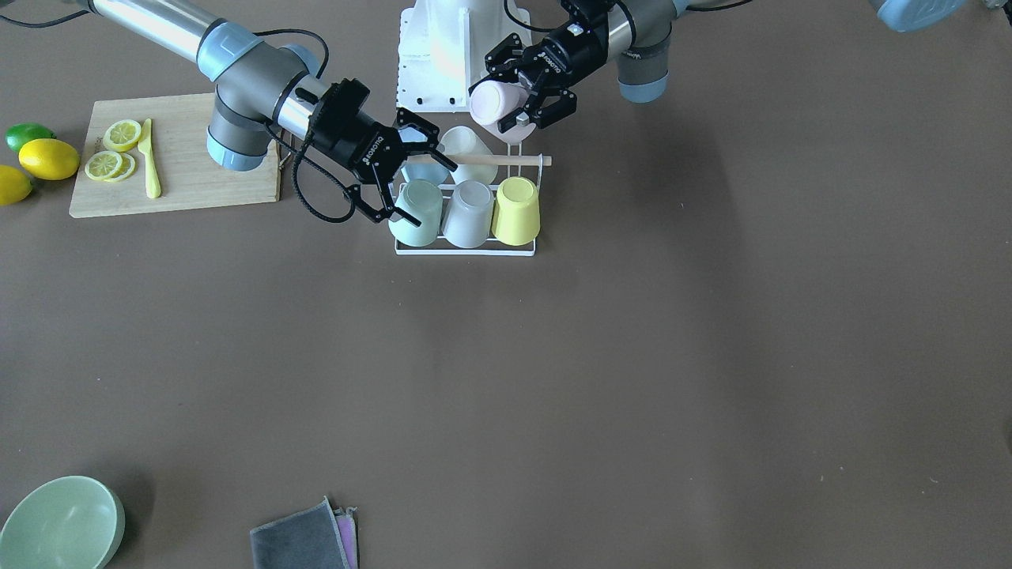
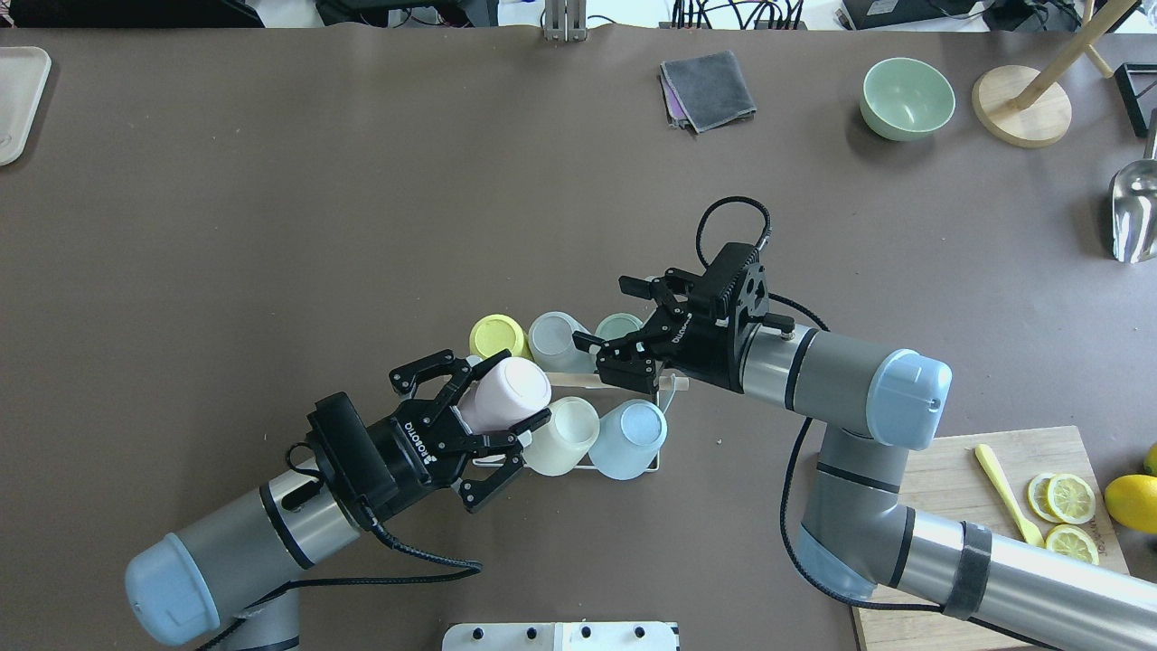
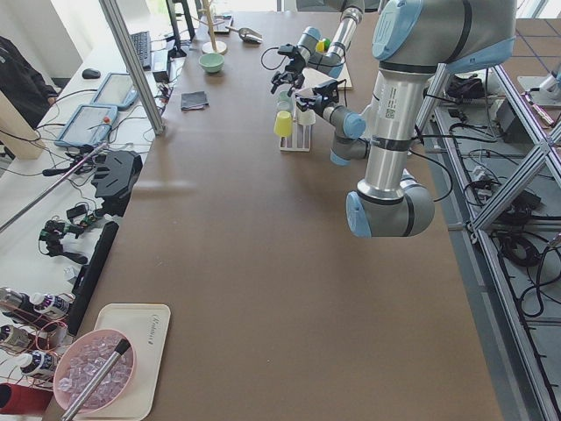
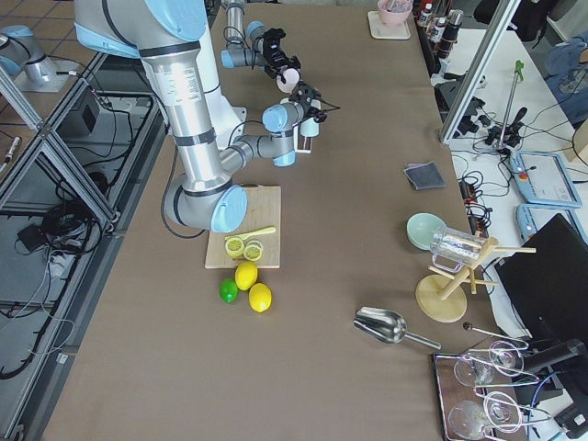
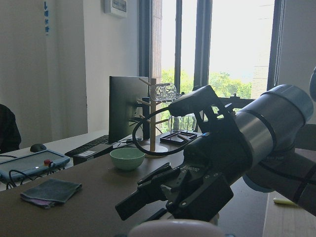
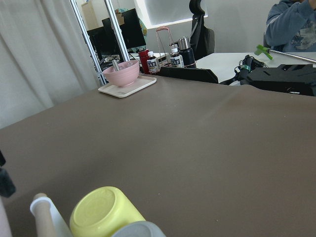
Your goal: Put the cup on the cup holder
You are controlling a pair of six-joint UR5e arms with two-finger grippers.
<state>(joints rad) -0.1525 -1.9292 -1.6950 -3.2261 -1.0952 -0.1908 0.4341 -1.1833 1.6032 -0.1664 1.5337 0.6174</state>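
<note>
The cup, pale pink [image 2: 506, 393], is held tilted in my left gripper [image 2: 511, 391], which is shut on it just above the near left end of the cup holder [image 1: 466, 253]. That white wire rack has a wooden rod [image 1: 506, 160] across its top. On it sit a yellow cup [image 1: 516, 209], a grey cup [image 1: 468, 213], a mint cup [image 1: 417, 212], a cream cup [image 2: 560, 436] and a blue cup [image 2: 631, 438]. My right gripper [image 2: 603, 315] is open over the rack's other end, its fingers straddling the mint cup. The pink cup's rim [image 5: 177, 228] fills the bottom of the left wrist view.
A cutting board [image 1: 182, 158] with lemon slices and a yellow knife lies by my right arm, with lemons [image 1: 47, 158] and a lime beside it. A green bowl [image 2: 907, 98], folded grey cloth [image 2: 710, 89], wooden stand [image 2: 1021, 104] and metal scoop [image 2: 1134, 212] lie at the far side.
</note>
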